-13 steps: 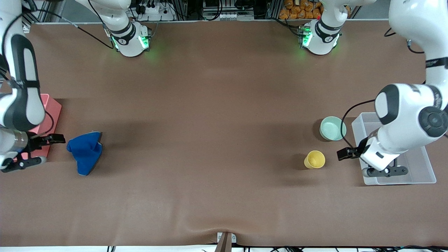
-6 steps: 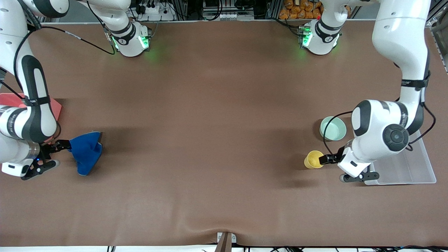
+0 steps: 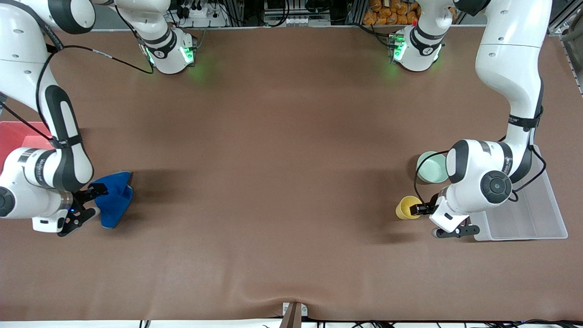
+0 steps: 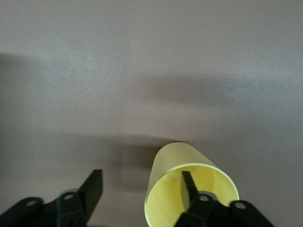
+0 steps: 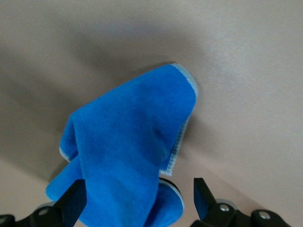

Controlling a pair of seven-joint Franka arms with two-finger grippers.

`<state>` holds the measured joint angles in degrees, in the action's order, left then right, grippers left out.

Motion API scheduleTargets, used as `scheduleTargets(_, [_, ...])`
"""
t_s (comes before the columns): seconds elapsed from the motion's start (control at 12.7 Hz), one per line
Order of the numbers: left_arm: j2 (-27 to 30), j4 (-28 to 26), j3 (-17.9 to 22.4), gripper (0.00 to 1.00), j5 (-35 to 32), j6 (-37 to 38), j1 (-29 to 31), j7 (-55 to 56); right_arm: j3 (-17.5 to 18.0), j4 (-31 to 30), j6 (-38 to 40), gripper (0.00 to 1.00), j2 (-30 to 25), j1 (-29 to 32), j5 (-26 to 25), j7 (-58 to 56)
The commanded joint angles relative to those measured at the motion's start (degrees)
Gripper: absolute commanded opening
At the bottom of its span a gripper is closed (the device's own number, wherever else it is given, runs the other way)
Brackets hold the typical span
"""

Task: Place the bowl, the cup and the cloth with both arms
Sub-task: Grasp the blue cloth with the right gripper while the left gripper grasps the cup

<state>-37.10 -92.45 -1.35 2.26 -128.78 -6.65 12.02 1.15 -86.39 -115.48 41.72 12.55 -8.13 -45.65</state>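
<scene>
- The left gripper (image 3: 416, 210) sat at the yellow cup (image 3: 406, 207), lower right of the front view. In the left wrist view one finger (image 4: 188, 185) stood inside the cup (image 4: 189, 184) and the other outside its wall, a gap left between them: the jaws were part-way in, straddling the rim but not visibly clamped. That straddle suits a pinch on the thin wall.
- The bowl (image 3: 428, 167) stood on the desk (image 3: 282, 159) just above the cup, partly hidden by the left arm, beside the clear tray (image 3: 524, 218), probably the drop-off.
- The right gripper (image 3: 91, 200) lay at the blue cloth (image 3: 114, 198), lower left of the front view. In the right wrist view its jaws stood wide, one finger each side of the bunched cloth (image 5: 128, 142), nothing gripped.
- The red bin (image 3: 18, 136) at the left edge was likely meant for the cloth.
</scene>
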Motion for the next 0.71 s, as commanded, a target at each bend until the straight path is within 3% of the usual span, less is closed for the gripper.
scheduleTargets(0.0, [0.54,-0.72,0.21,0.22,-0.84,-0.95,-0.74,1.25,0.34,-1.58,0.08,1.0,0.03,-0.69,1.62,-0.85])
scheduleTargets(0.08, [0.36,-0.63,0.12,0.0,-0.85,-0.86,-0.56,1.34,0.26,-1.76,-0.19,1.0,0.12,-0.6,1.98,-0.85])
scheduleTargets(0.31, [1.15,0.07,0.12,0.0,-0.85,-0.6,-0.56,5.9,0.25,-1.85,-1.5,0.99,0.73,-0.16,2.07,-0.85])
scheduleTargets(0.39, [1.85,0.42,0.12,0.0,-0.85,-0.25,-0.21,5.65,0.25,-1.85,-1.51,0.63,1.08,-0.16,2.07,-0.76])
scheduleTargets(0.47, [2.38,1.56,0.29,0.0,-0.85,1.67,0.05,5.56,0.25,-1.85,-1.25,0.16,1.26,-0.25,2.07,-0.41])
scheduleTargets(0.55, [2.47,3.83,0.38,0.0,-0.76,4.73,0.32,5.47,0.25,-1.85,-1.07,0.0,1.26,-0.25,2.07,-0.15])
scheduleTargets(0.63, [2.82,5.86,0.64,0.0,-0.33,7.81,0.84,5.3,0.25,-1.77,-1.07,0.0,1.26,-0.25,2.16,-0.06])
